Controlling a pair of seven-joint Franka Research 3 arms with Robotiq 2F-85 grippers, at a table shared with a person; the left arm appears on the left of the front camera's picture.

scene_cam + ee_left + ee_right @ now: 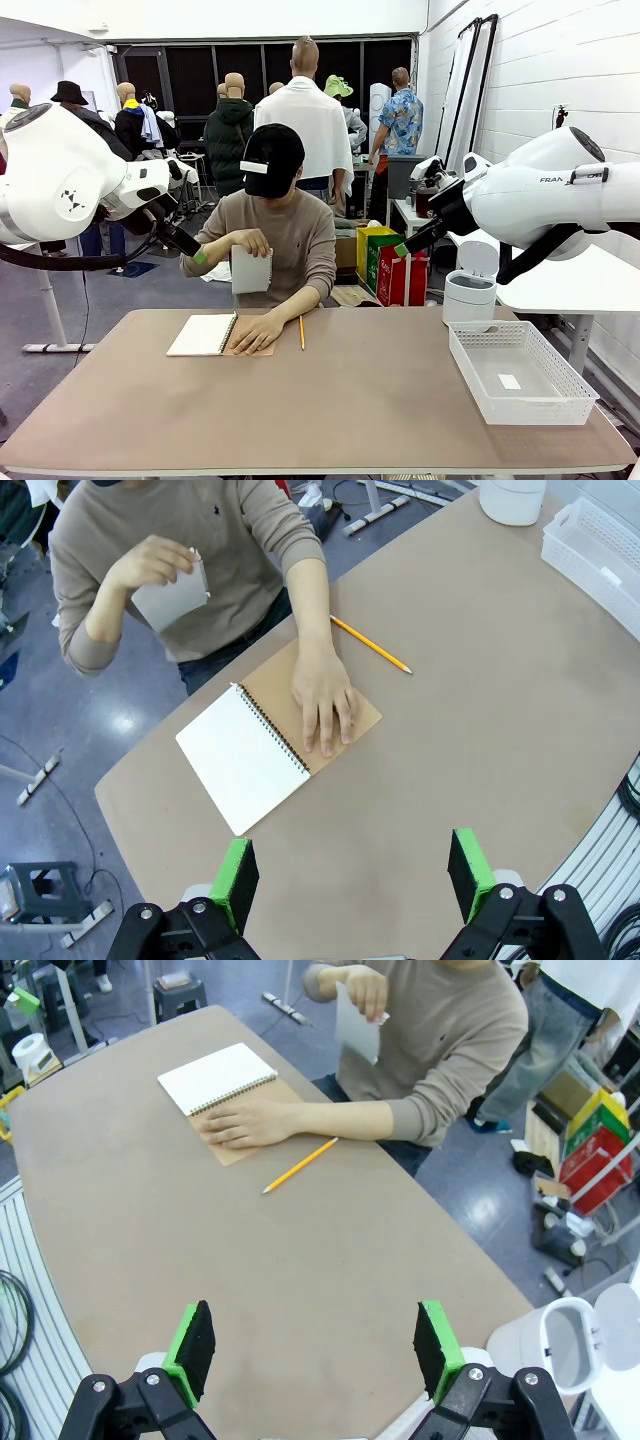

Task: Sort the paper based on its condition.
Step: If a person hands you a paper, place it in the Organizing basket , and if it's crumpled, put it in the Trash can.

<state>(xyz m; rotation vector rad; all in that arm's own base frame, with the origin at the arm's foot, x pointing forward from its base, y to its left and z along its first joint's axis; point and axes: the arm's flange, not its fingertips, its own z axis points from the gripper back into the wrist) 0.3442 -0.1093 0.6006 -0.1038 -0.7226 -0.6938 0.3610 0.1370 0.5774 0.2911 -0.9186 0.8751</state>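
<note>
Left end effector [350, 865] and right end effector [315, 1345] hang over the desk [380, 400], fingers spread, gripping nothing. A person's hand [250, 242] holds one sheet of paper [250, 272] upright, raised just beyond the open notebook [200, 335] (other hand [258, 332] flat on its brown cover). A pencil [301, 332] lies just beside the notebook.

Bright, even indoor light, soft faint shadows, sharp focus, wide-angle curvature at wrist-view edges.

Wht paper [250, 271], yel pencil [301, 332]
</note>
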